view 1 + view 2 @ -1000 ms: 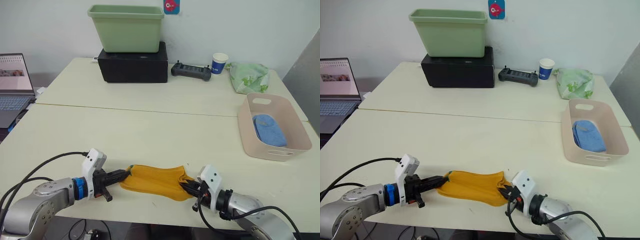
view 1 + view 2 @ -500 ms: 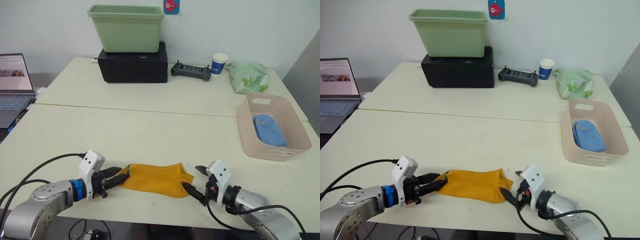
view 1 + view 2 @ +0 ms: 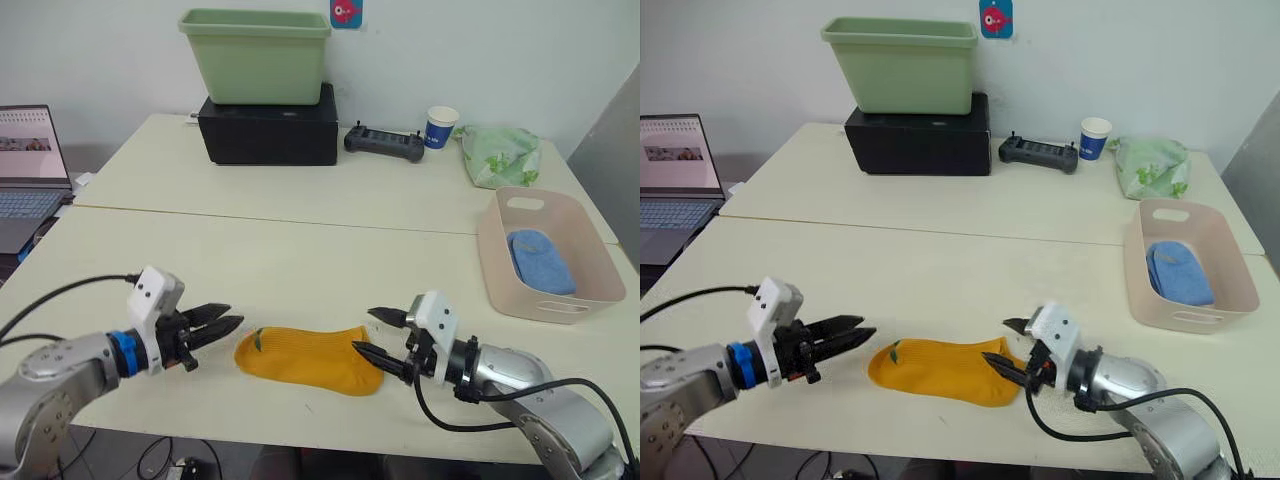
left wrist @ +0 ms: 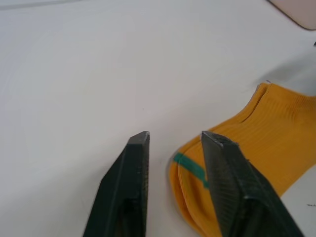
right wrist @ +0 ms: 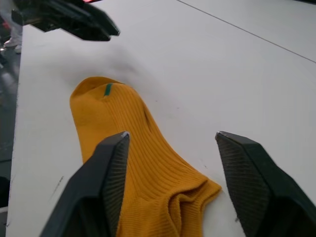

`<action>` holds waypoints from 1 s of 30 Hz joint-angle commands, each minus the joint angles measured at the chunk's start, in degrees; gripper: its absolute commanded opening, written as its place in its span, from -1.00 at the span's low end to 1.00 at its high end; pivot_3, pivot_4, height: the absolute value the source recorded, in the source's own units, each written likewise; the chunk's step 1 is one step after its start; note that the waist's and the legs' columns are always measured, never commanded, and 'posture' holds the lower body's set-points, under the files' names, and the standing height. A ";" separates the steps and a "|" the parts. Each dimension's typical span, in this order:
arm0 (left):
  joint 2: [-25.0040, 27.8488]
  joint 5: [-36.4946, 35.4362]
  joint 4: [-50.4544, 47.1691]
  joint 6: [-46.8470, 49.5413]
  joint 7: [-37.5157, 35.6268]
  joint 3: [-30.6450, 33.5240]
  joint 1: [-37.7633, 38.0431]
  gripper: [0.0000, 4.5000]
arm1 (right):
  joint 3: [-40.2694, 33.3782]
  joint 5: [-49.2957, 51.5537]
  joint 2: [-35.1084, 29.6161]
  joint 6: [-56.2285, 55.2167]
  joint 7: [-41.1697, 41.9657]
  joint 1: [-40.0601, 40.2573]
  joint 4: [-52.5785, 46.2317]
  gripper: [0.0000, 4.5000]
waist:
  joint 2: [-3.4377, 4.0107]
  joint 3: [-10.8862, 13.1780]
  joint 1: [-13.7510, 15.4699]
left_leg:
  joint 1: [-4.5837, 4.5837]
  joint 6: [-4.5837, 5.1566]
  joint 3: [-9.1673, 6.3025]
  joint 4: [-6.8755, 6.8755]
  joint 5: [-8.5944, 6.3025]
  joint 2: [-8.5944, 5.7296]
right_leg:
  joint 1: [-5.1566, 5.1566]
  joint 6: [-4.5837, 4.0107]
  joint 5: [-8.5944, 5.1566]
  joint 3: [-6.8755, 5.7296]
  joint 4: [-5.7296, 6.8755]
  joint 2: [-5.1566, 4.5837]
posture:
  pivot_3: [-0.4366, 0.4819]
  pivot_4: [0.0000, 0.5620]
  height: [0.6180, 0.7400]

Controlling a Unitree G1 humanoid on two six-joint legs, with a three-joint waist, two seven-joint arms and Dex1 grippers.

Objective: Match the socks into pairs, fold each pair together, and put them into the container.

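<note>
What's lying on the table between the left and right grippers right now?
The mustard-yellow sock, flat on the table, stretches between the left gripper and the right gripper, both open; the left eye view shows it.

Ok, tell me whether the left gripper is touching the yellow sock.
Apart. The left eye view shows bare table between the open left gripper and the near end of the yellow sock.

Sock (image 3: 308, 358) mustard-yellow w/ small green mark. Container (image 3: 497, 262) pale pink, light blue sock (image 3: 541, 261) inside. Tub (image 3: 256, 55) green, box (image 3: 268, 126) black, cup (image 3: 440, 127) blue/white, plastic bag (image 3: 497, 153) pale green patterned. Desk (image 3: 300, 260) cream.
</note>
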 commanded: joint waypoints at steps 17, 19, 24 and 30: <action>-5.47 22.99 14.34 -15.60 -0.91 -29.54 -6.94 -1.00 | 7.28 -15.11 0.07 -11.36 2.13 -5.18 18.02 -0.96 | 0.08 -0.10 0.06 | 0.07 0.02 0.09 0.07 -0.01 0.04 | 0.05 -0.02 0.02 -0.02 0.09 0.14 | -0.05 -0.47 0.66; -6.67 23.65 15.00 -16.78 0.03 -29.20 -7.69 -1.00 | 3.39 -12.15 0.02 -8.47 1.89 -2.82 16.20 -0.96 | 0.12 -0.20 0.13 | 0.12 0.02 0.10 0.07 -0.01 0.01 | 0.12 -0.02 0.02 -0.01 0.08 0.08 | -0.05 -0.47 0.66; -8.26 19.53 11.53 -17.68 -1.61 -25.68 -10.13 -1.00 | -1.70 -7.32 -0.66 -8.73 4.57 -0.02 9.94 -0.96 | 0.13 -0.20 0.18 | 0.08 0.02 0.12 0.09 -0.01 0.01 | 0.12 -0.01 0.02 -0.04 0.08 0.10 | -0.05 -0.47 0.66; -2.11 12.65 2.56 -12.84 -9.47 -23.17 -10.14 -1.00 | 2.08 -7.77 -2.60 -10.51 9.19 -3.39 6.58 -0.96 | 0.11 -0.11 -0.24 | 0.04 0.03 0.05 0.05 -0.01 0.09 | 0.02 -0.01 0.02 -0.05 0.11 0.22 | -0.05 -0.47 0.66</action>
